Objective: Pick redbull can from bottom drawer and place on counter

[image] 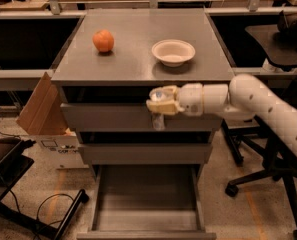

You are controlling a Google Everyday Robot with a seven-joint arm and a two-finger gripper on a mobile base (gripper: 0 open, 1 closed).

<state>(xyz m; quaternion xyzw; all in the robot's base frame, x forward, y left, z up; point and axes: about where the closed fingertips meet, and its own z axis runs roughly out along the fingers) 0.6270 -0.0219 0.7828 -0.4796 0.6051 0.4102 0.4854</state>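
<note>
Lifting slim silvery-blue metal can pinched in tool mid-frame; raise above flat grey metal surface edge, keep off white bowl.

The grey counter carries an orange fruit toward nine o'clock and a white bowl toward three o'clock, well apart, while the gripper, clasping the redbull can, hangs just below its six o'clock edge.
</note>
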